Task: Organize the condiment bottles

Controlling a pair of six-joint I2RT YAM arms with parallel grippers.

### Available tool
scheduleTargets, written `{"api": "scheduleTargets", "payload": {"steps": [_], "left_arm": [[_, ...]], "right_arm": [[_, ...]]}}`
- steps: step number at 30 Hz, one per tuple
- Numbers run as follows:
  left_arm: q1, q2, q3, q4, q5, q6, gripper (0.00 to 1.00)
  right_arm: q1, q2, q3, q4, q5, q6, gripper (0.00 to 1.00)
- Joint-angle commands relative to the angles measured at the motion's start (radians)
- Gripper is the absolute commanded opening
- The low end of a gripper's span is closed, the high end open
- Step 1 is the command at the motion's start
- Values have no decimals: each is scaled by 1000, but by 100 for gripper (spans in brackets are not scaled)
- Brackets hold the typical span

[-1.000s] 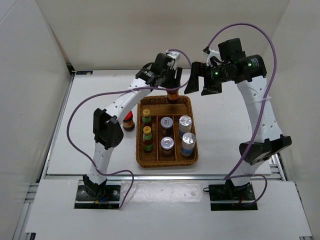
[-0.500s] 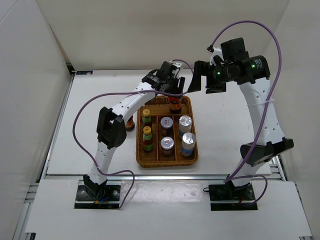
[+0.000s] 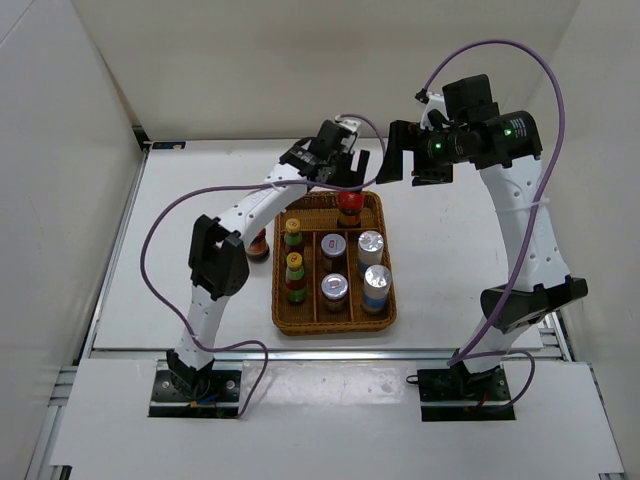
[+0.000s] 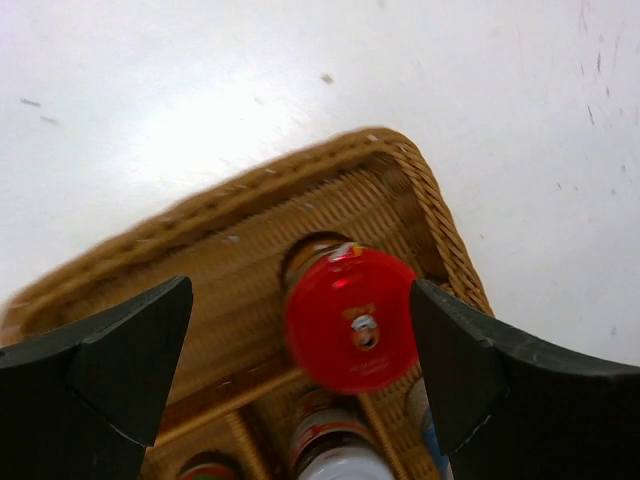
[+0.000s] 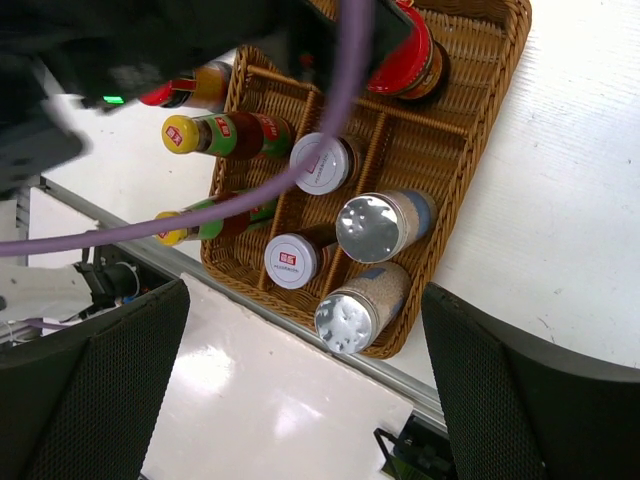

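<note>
The left gripper gaped empty above a red-lidded jar standing in the wicker tray's far right corner, the right gripper open too; seven condiment bottles were in, and the other red-lidded jar stood outside its left edge.

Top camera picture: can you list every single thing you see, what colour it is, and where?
wicker tray: one, brown, middle of the table
red-lidded jars: two; one in the tray's far compartment, one on the table left of the tray
yellow-capped bottles: two, red and green labels, tray's left column
white-topped jars: two, tray's middle column
silver-topped jars: two, blue-white labels, tray's right column
table: one, white
cables: two, purple, one per arm
left arm: white and black, jaws open above the far red-lidded jar
right arm: white and black, jaws open and empty, beyond the tray's far right corner
</note>
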Motion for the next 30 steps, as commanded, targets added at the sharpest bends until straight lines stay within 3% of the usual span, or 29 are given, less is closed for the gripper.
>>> {"api": "scheduleTargets", "payload": {"steps": [1, 4, 7, 12, 15, 23, 30], "left_arm": [[50, -229, 61, 27, -129, 62, 100], [91, -396, -42, 27, -227, 112, 100], [145, -595, -298, 27, -259, 148, 100], [271, -878, -750, 36, -124, 59, 100], [323, -995, -905, 36, 22, 5, 100], [346, -941, -1030, 50, 54, -53, 100], [355, -806, -1019, 73, 56, -62, 100]], "right_arm": [[-3, -32, 35, -227, 7, -1, 100], [-3, -23, 35, -227, 7, -1, 100], [-3, -23, 35, -227, 7, -1, 100], [-3, -3, 35, -227, -12, -1, 100], [-3, 6, 35, -227, -22, -1, 100], [-3, 15, 35, -227, -62, -1, 100], [-3, 6, 26, -227, -62, -1, 100]]}}
